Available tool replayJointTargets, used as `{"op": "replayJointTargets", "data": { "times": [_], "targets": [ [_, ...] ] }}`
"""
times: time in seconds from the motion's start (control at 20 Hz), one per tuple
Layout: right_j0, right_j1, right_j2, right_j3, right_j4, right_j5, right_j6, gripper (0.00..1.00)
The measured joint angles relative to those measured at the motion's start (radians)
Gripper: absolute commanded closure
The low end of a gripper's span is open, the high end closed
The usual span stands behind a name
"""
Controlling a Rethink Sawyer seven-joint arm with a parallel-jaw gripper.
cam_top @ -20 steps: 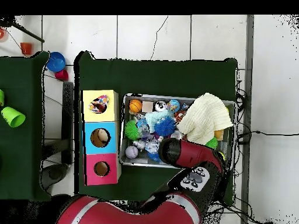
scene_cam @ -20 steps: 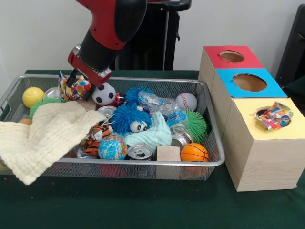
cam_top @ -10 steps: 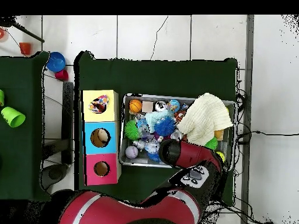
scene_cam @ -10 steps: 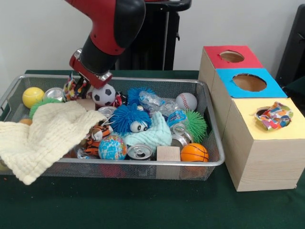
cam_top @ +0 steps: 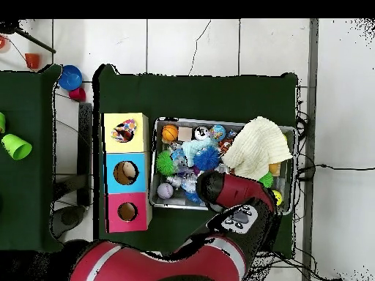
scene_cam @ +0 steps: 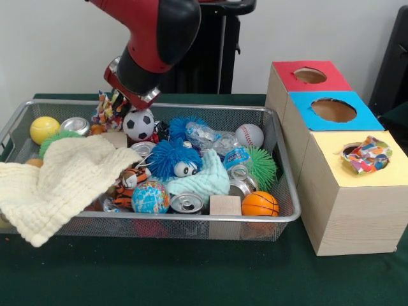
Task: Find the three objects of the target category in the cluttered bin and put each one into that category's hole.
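Now, my gripper (scene_cam: 113,105): clenched on a patterned cloth (scene_cam: 108,111), still down in the bin (scene_cam: 280,210).
Soccer ball (scene_cam: 139,125): just beside it.
Yellow box (scene_cam: 357,197): cloth in its hole.

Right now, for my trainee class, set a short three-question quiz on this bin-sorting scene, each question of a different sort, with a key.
1. True or false: the colourful patterned fabric piece is in the gripper's grasp down in the wire mesh bin.
2. Which box already holds patterned fabric in its hole? A red-topped B blue-topped C yellow-topped
3. Fill in: the small orange basketball lies beside a plain wooden ____.

Key: 1 true. 2 C, the yellow-topped box. 3 block.
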Motion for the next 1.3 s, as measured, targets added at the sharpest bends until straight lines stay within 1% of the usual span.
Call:
{"op": "replayJointTargets", "data": {
  "times": [0.1,0.15,0.2,0.7,0.85,0.9,1.0,1.1,1.3],
  "targets": [
    [0.004,-0.018,0.004,0.000,0.000,-0.002,0.000,1.00],
    [0.011,-0.045,0.007,0.000,0.000,-0.015,0.000,1.00],
    [0.014,-0.052,0.007,0.000,0.000,-0.020,0.000,1.00],
    [0.070,-0.161,0.007,0.001,-0.001,-0.144,0.000,1.00],
    [0.076,-0.192,0.019,0.001,-0.001,-0.153,0.000,1.00],
    [0.070,-0.219,0.044,0.004,-0.001,-0.153,0.000,1.00],
    [0.063,-0.239,0.068,0.008,-0.001,-0.153,0.000,1.00],
    [0.046,-0.271,0.116,0.019,0.004,-0.152,0.000,1.00],
    [0.021,-0.307,0.188,0.030,0.021,-0.153,0.000,1.00]
  ]
}}
